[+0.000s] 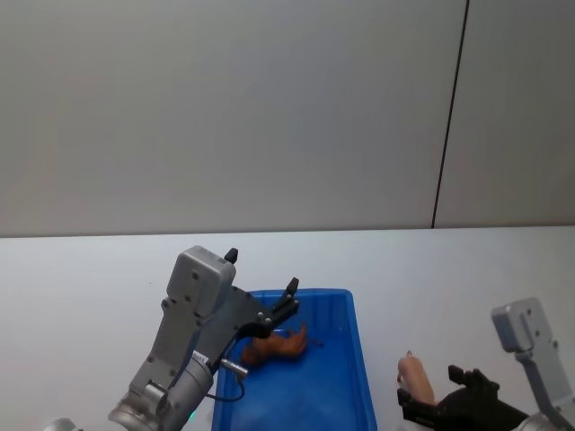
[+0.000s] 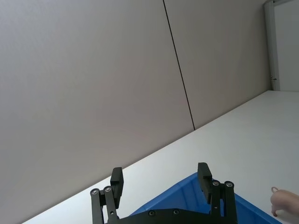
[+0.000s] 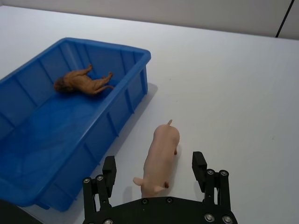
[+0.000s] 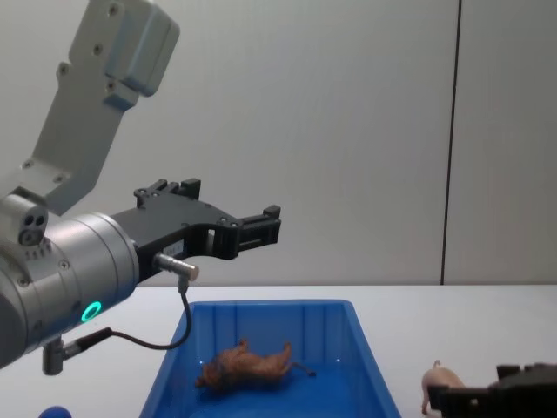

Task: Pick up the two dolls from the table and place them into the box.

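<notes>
The brown lion doll (image 1: 277,346) (image 3: 82,82) (image 4: 244,366) lies on its side inside the blue box (image 1: 346,395) (image 3: 126,100) (image 4: 361,348). The pink pig doll (image 1: 416,378) (image 3: 160,156) (image 4: 438,384) stands on the white table (image 1: 431,269) (image 3: 233,93) just right of the box. My right gripper (image 3: 154,168) (image 1: 440,401) is open, its fingers on either side of the pig, not touching it. My left gripper (image 2: 161,179) (image 1: 289,301) (image 4: 261,225) is open and empty, raised above the box over the lion.
A small blue object (image 4: 54,411) peeks in at the lower left corner of the chest view. A grey wall with a dark vertical seam (image 1: 449,117) stands behind the table. Open tabletop stretches right of the pig.
</notes>
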Tool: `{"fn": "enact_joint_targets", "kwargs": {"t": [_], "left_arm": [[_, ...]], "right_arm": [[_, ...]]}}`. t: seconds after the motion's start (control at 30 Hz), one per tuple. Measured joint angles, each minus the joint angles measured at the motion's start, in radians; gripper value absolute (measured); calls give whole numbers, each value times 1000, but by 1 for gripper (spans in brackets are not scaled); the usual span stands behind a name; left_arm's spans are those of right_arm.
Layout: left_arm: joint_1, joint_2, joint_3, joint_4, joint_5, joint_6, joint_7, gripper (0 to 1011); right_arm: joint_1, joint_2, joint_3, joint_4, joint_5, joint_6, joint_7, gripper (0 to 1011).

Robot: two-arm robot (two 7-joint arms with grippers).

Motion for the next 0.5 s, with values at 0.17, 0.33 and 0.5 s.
{"fn": "enact_joint_targets", "kwargs": {"t": [0.17, 0.33, 0.5], "left_arm": [[0, 0, 0, 0, 0, 0, 0, 1001], [0, 0, 0, 0, 0, 0, 0, 1001], [0, 0, 0, 0, 0, 0, 0, 1001]], "right_arm": [[6, -11, -6, 23, -2, 12, -8, 977], [16, -22, -12, 46, -9, 19, -12, 859], [27, -34, -18, 69, -16, 21, -15, 702]]}}
